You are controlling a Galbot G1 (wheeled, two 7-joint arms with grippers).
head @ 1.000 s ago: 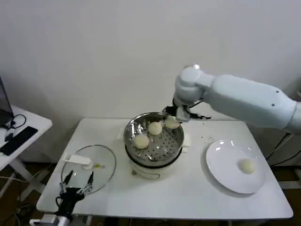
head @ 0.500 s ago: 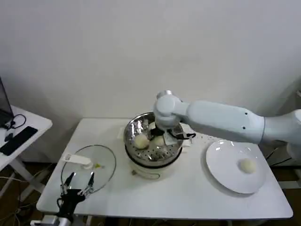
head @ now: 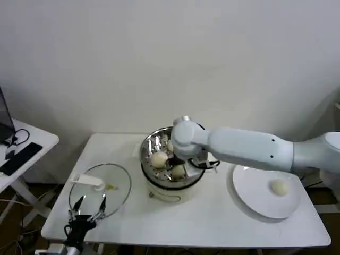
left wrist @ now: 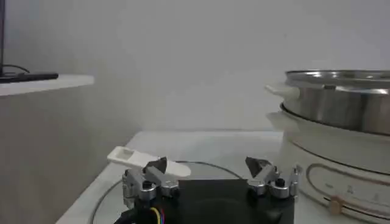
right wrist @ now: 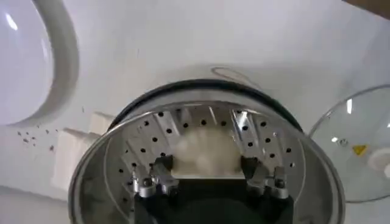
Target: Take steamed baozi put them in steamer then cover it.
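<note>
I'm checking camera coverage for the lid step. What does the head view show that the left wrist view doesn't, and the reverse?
Head view alone: the right gripper down in the steamer around a baozi, another baozi beside it, and one on the white plate.
Left wrist view alone: the steamer's white pot base side-on.
Both: the open left gripper by the cover.

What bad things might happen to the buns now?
1. The right gripper holds a baozi low inside the steamer, close to the other buns; it may bump or squash one.
2. Lifting out, the arm might catch the steamer's rim and shift the pot.
3. One baozi waits on the plate; the cover lies by the open left gripper and could go on too early.
</note>
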